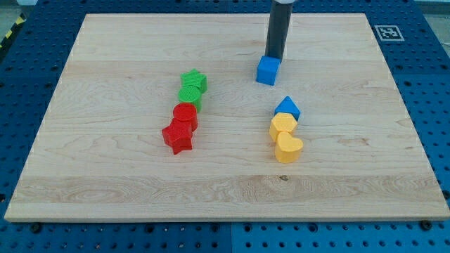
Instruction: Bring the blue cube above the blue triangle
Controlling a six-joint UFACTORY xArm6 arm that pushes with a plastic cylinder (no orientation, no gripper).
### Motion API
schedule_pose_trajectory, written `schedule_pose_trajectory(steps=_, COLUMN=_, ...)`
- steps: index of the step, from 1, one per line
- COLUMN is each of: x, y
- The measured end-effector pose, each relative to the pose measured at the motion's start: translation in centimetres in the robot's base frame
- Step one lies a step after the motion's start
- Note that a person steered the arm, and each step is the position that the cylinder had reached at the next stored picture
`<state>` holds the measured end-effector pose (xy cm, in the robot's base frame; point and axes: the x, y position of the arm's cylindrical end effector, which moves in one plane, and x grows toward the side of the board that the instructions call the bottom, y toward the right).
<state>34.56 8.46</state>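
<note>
— Camera view, from left to right: red star-shaped plastic block and red round plastic block touching at about eight o'clock of the pale wooden board; two green ridged plastic blocks stacked in line just beyond, toward twelve. Anything near the rod?

— Further right, small blue plastic cube, sitting toward one o'clock of the board. My tip right at its far edge, at roughly twelve to one o'clock of the cube, seemingly touching. No jaws on this rig, so nothing to open or close: just a bare dark rod, holding nothing.

— And the target?

— Blue triangular plastic block at about five o'clock of the cube, near but apart, with a yellow hexagon-like plastic block and a yellow heart-shaped plastic block touching in a column below.

— Judgement?

— Cube already on the twelve o'clock side of the triangle, only slightly toward eleven. Probably a short nudge toward three o'clock needed; tip on the wrong face for that, so likely a move round to the cube's nine o'clock side first.
</note>
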Motion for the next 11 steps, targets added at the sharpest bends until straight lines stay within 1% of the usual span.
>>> schedule_pose_trajectory(steps=1, x=1.8, y=0.0)
schedule_pose_trajectory(steps=2, x=2.1, y=-1.0)
schedule_pose_trajectory(steps=3, x=0.5, y=-5.1)
schedule_pose_trajectory(steps=4, x=2.6, y=-5.5)
schedule_pose_trajectory(steps=5, x=3.7, y=-4.6)
schedule_pose_trajectory(steps=6, x=3.8, y=-3.4)
schedule_pose_trajectory(steps=9, x=5.3, y=-3.1)
schedule_pose_trajectory(steps=11, x=3.7, y=-2.0)
